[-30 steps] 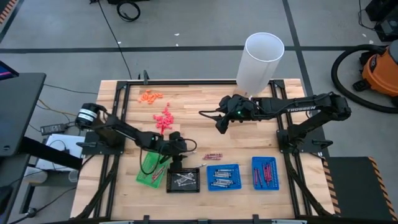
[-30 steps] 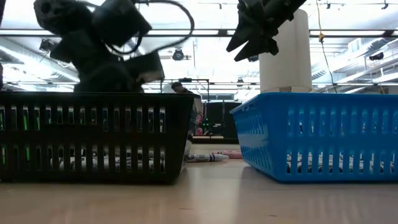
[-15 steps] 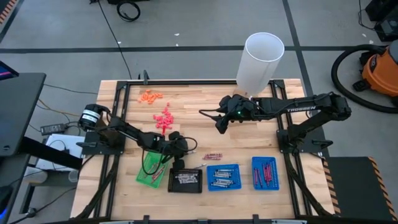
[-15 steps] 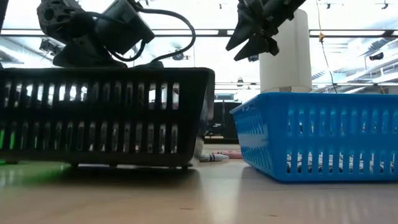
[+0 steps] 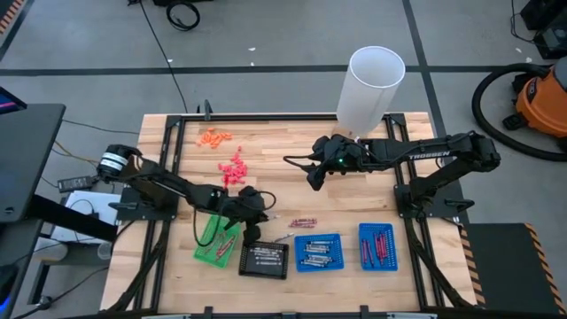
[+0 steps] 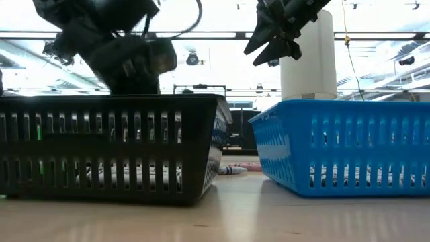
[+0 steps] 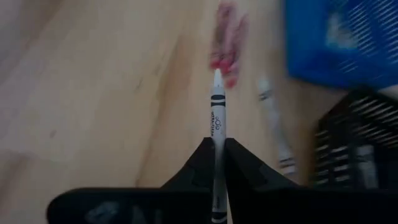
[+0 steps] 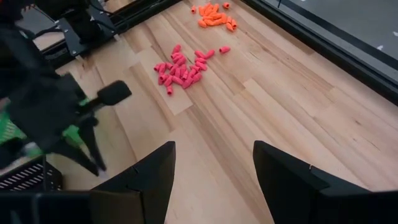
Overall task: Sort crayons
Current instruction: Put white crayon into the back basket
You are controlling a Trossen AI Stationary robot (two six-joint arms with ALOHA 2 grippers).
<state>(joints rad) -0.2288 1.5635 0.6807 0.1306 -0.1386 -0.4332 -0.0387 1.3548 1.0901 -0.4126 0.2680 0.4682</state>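
My left gripper (image 5: 252, 232) hovers just beyond the far rim of the black tray (image 5: 263, 259) and is shut on a grey-white crayon (image 7: 217, 115). A second grey-white crayon (image 7: 273, 124) and some maroon crayons (image 5: 304, 221) lie loose on the table. More crayons lie in the black tray and in the two blue trays (image 5: 317, 252) (image 5: 377, 245). My right gripper (image 5: 312, 182) hangs open and holds nothing, high over the table's middle. My left gripper pinches the grey-white crayon's wrapped shaft (image 7: 217, 132) between its two fingers (image 7: 200, 163). The crayon lies along the fingers, and its pointed end sticks out well past their tips. The fingers slant down toward the table's right; the crayon looks clear of the wood.
A green tray (image 5: 213, 239) sits left of the black one. Pink chunky bits (image 5: 233, 170) and orange bits (image 5: 213, 136) lie at the far left. A tall white cylinder (image 5: 372, 84) stands at the far edge. Bare wood lies between the bits and the trays.
My left gripper has risen a little beside the black tray. In the low view the black tray tipped up for a moment and now rests flat again, slightly nearer the table's near edge.
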